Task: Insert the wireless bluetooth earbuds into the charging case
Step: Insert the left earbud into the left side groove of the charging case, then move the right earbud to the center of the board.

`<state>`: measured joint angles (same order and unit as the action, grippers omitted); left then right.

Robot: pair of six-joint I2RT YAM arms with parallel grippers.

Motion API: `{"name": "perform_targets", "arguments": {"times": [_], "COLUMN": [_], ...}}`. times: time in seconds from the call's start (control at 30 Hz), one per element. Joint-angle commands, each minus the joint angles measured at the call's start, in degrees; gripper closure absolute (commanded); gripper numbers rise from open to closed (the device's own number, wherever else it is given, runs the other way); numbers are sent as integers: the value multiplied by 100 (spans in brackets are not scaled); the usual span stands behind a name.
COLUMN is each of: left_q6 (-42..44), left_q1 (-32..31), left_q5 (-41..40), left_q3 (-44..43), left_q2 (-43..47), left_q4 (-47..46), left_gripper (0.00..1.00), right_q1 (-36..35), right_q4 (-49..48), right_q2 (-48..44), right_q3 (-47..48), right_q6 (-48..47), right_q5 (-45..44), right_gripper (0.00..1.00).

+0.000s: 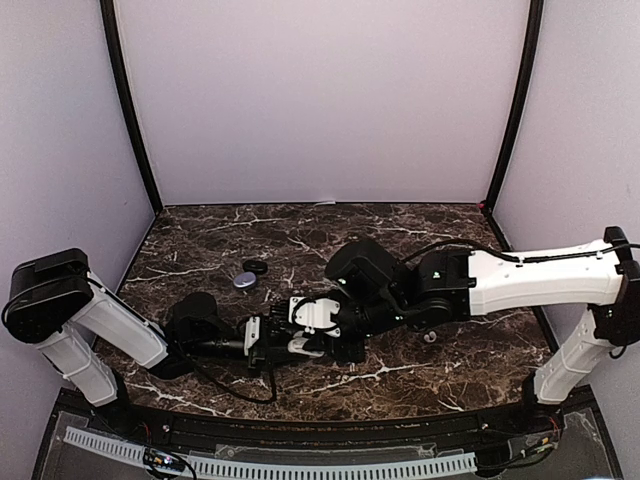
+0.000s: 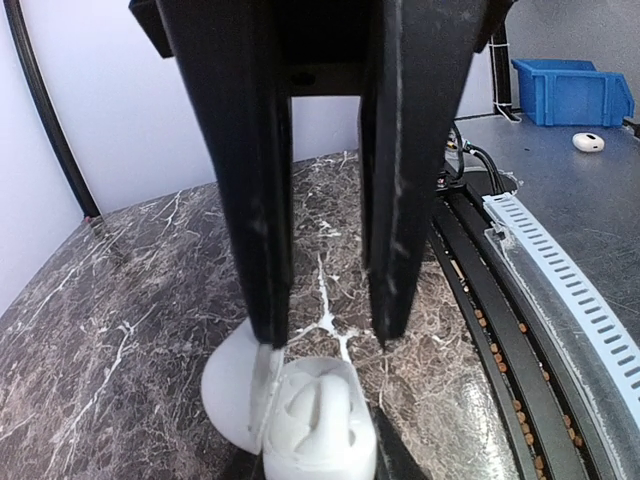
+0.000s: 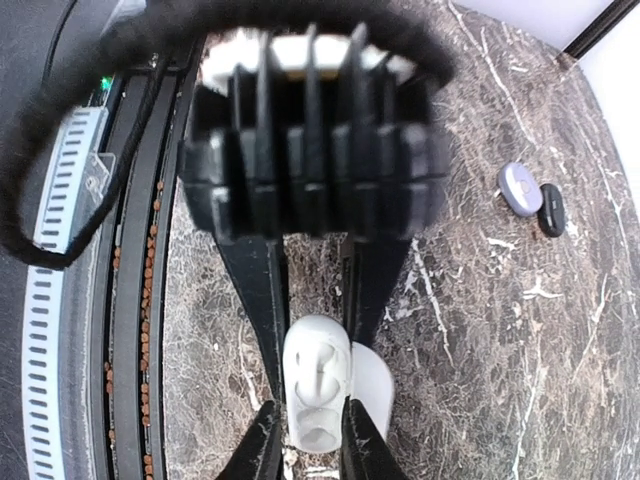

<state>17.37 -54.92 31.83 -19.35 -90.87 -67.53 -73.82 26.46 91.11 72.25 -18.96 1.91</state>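
The white charging case (image 3: 318, 385) is held open above the marble, its lid (image 3: 372, 385) swung out flat beside it. Its wells are white on white; I cannot tell any earbuds in them apart, or how many there are, if any. My left gripper (image 2: 328, 338) comes from the far end, and its black fingers (image 3: 258, 300) press both sides of the case body (image 2: 312, 420). My right gripper (image 3: 310, 425) stands slightly open astride the near end of the case and holds nothing. In the top view the case (image 1: 303, 346) lies between the left gripper (image 1: 280, 348) and the right gripper (image 1: 318, 340).
A lilac-grey oval case (image 1: 245, 281) and a solid black one (image 1: 256, 267) lie behind and to the left of the grippers. The table's near edge carries a black rail and a white slotted cable duct (image 2: 560, 270). Beyond it stands a blue bin (image 2: 570, 90).
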Motion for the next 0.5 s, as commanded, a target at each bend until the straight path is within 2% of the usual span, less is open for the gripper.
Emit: {"name": "perform_targets", "arguments": {"times": [0.0, 0.07, 0.37, 0.47], "left_q6": [26, 24, -87, -115], "left_q1": [-11, -19, -19, -18], "left_q5": [87, 95, 67, 62], "left_q3": [11, 11, -33, -42], "left_q2": [72, 73, 52, 30], "left_q4": [-191, -191, -238, -269], "left_gripper": [87, 87, 87, 87], "right_q1": [-56, -51, -49, -53], "right_q4": [-312, -357, -469, -437], "right_q2": [-369, -468, -527, -425], "right_q3": [-147, -231, -405, -379], "right_q6": [125, 157, 301, 343], "right_q5": [-47, -129, 78, 89], "right_gripper": [81, 87, 100, 100]}}
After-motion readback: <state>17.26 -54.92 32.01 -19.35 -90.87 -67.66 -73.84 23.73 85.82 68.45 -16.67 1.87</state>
